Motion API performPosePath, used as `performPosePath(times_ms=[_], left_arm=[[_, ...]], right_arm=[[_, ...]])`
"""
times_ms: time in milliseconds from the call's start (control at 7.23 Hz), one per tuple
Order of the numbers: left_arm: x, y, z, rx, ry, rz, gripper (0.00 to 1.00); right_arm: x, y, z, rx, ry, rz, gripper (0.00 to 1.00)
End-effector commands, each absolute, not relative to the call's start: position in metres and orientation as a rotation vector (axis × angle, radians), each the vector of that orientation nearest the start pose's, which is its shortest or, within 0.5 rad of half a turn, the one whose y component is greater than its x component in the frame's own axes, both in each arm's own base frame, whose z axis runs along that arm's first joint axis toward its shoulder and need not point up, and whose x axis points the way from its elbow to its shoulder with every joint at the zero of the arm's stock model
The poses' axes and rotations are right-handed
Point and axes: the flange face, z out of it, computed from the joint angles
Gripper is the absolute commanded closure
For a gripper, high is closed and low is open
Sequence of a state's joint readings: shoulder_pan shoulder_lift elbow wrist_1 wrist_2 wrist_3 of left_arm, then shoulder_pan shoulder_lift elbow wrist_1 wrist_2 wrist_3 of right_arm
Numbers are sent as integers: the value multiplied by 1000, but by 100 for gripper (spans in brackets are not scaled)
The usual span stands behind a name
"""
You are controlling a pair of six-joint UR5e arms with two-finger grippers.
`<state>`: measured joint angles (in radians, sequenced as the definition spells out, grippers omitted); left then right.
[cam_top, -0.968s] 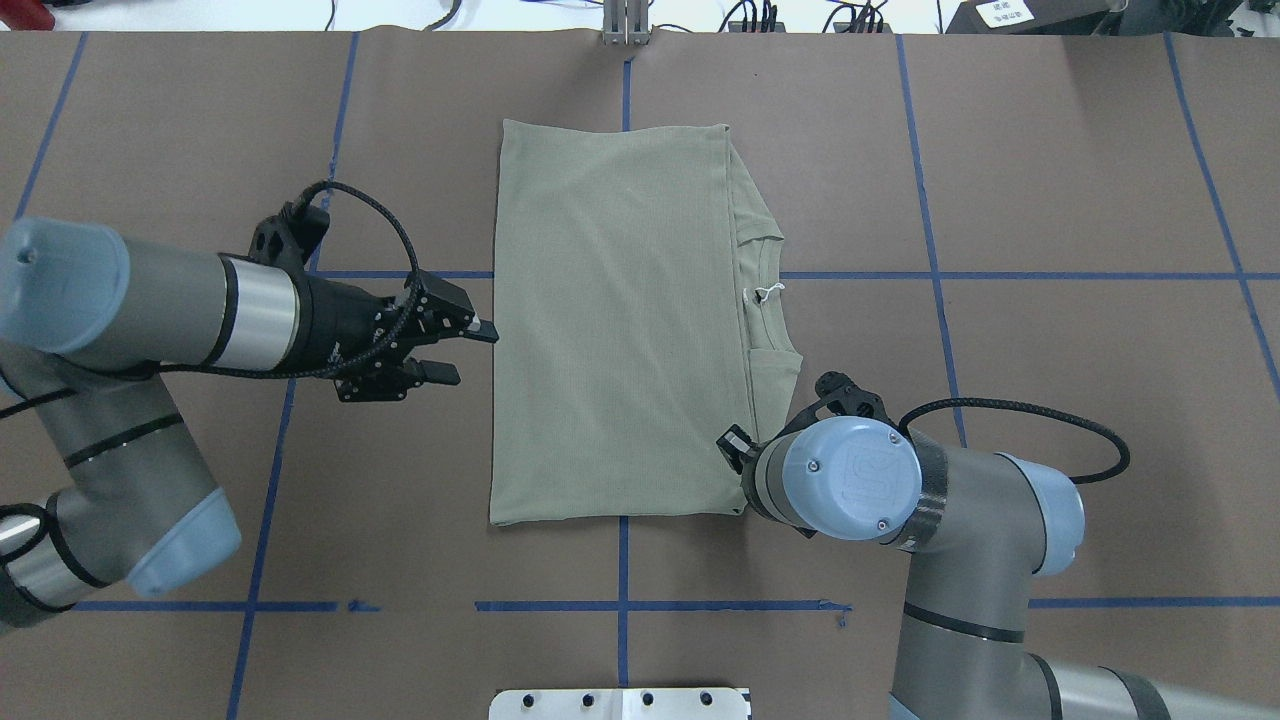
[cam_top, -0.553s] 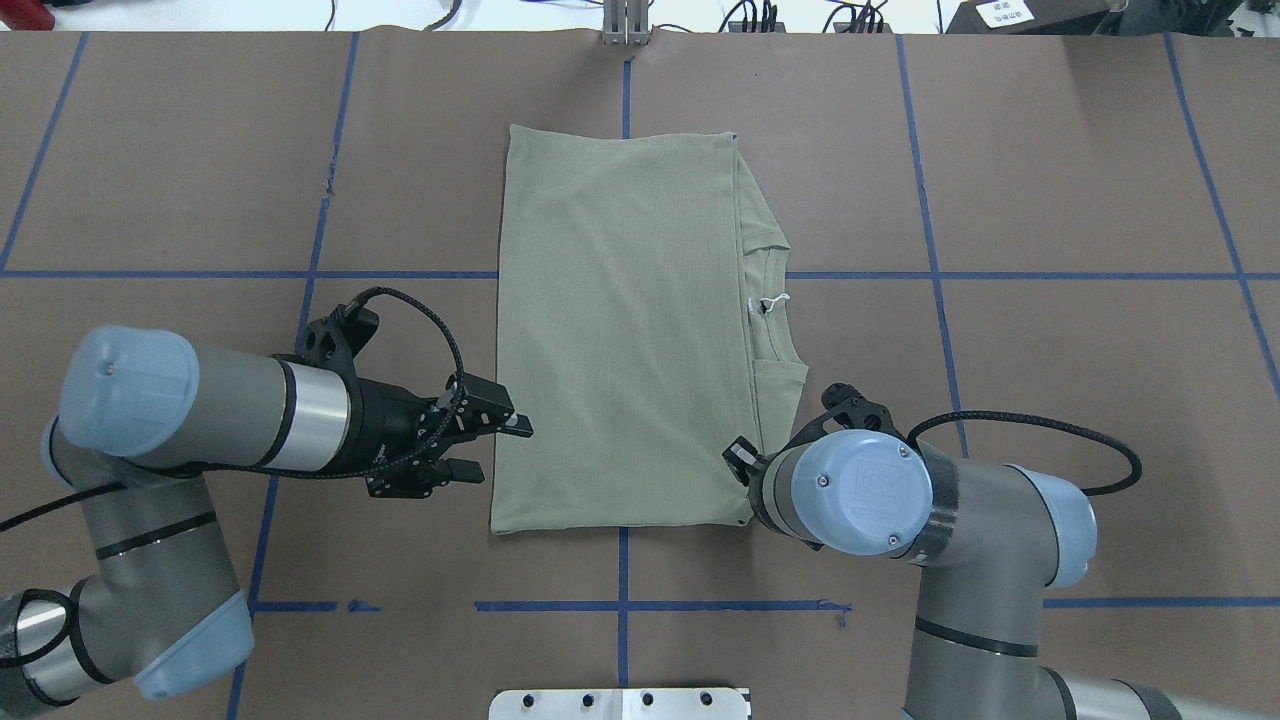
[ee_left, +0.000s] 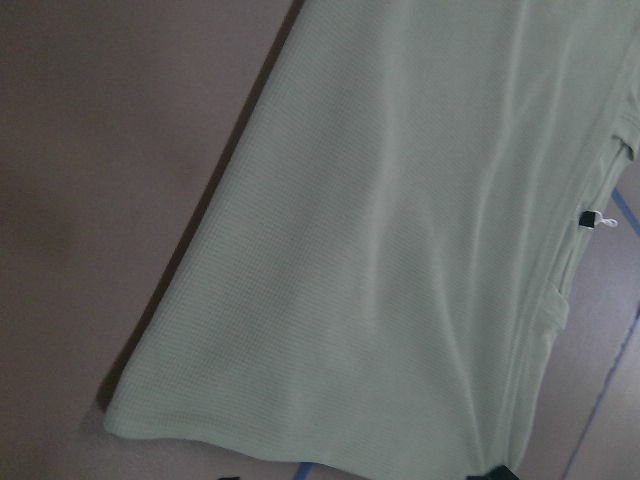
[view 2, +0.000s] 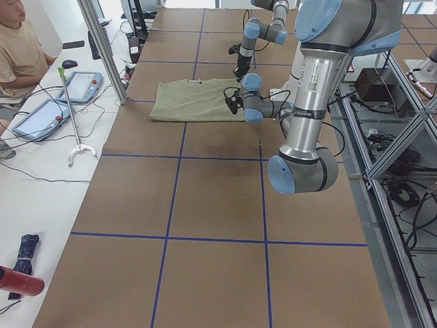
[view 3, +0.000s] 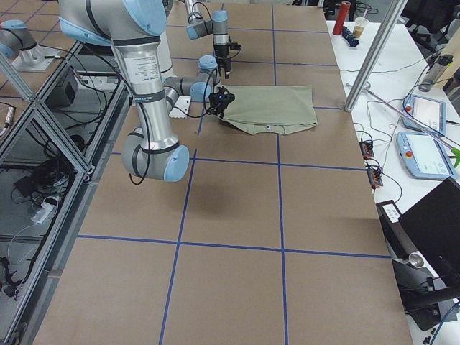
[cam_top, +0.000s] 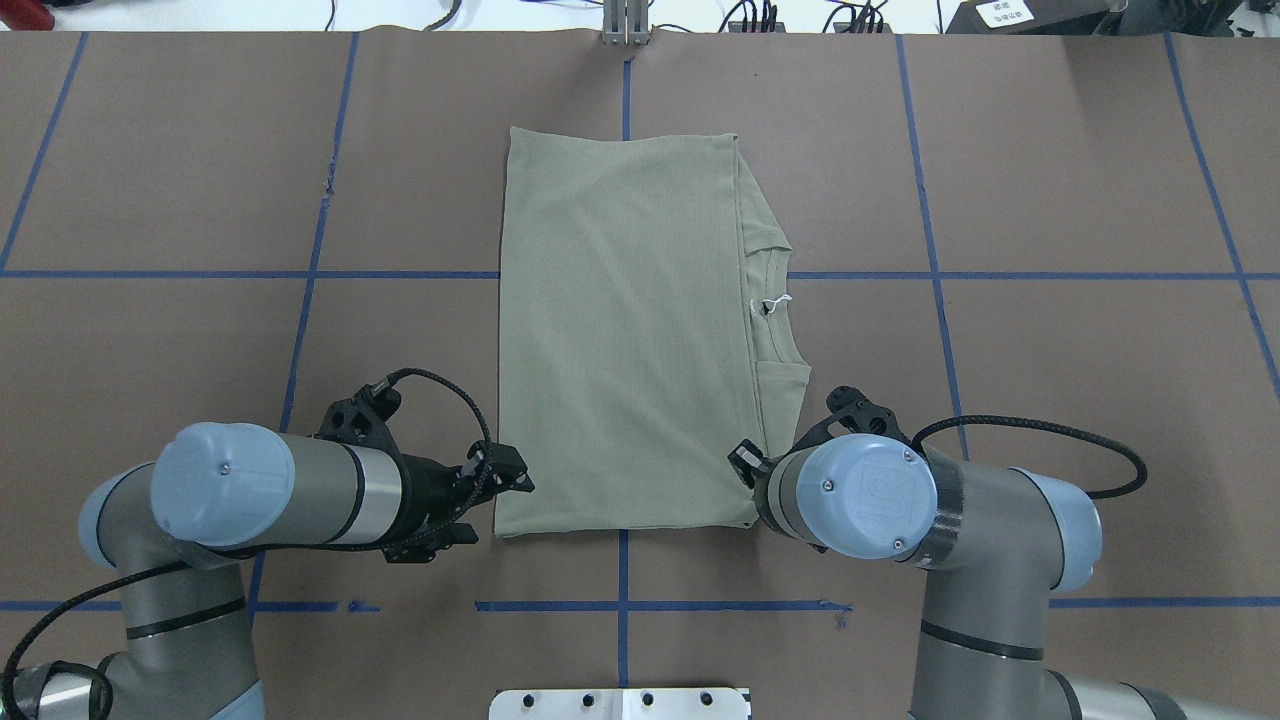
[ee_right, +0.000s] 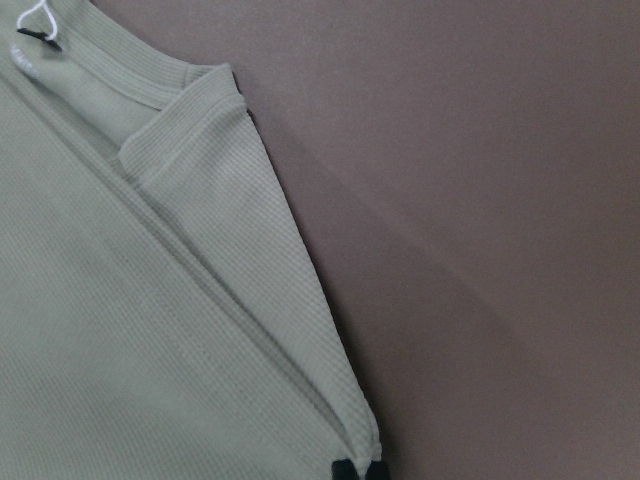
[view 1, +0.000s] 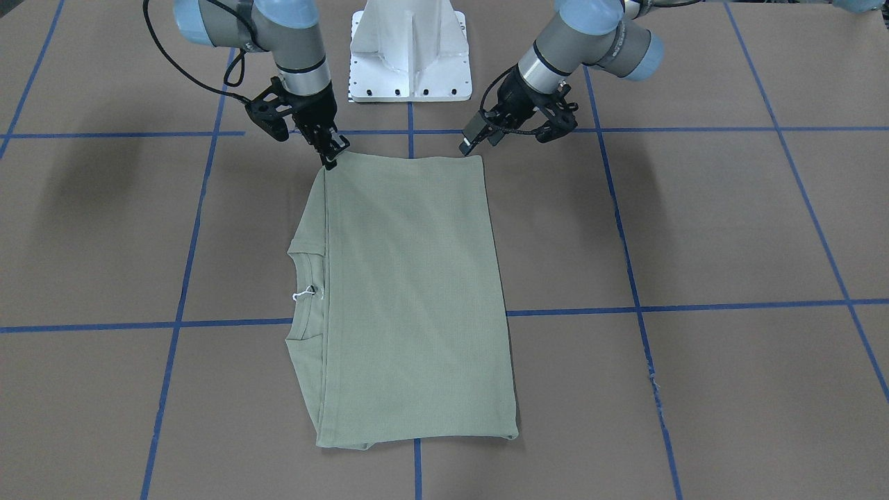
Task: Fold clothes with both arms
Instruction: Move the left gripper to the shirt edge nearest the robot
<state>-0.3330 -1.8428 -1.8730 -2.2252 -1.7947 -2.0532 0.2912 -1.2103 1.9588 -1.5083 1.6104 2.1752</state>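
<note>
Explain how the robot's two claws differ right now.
The right claw is shut on a corner of the shirt; the left claw is open, beside the other corner, gripping nothing. The right claw points almost straight down; the left claw slants in from the side. Both sit at the shirt's edge nearest the robot.

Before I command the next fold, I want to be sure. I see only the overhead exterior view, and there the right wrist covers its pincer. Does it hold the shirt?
Observer: In the exterior front-facing view the right pincer appears closed on the shirt, at its corner nearest the robot.
Operator: Thank you. Is anybody close to the table?
Observer: The exterior left view shows a person seated at the white side table, on the side across from the robot.
</note>
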Motion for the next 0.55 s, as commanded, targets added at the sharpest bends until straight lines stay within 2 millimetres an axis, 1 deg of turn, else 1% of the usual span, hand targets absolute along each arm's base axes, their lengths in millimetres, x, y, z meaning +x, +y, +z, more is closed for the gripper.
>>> performPosePath(times_ms=[0,277,415], left_arm=[[518,-278,305,-306,1175,-563,24],[522,-279,312,-304,1160,-567,29],[527,-283,314,-276,1159,-577,31]], right_arm=[[-518,-289,289,-169,-822,826,100],[-517,-289,289,-169,-820,826,100],[-518,-289,289,-169,-822,826,100]])
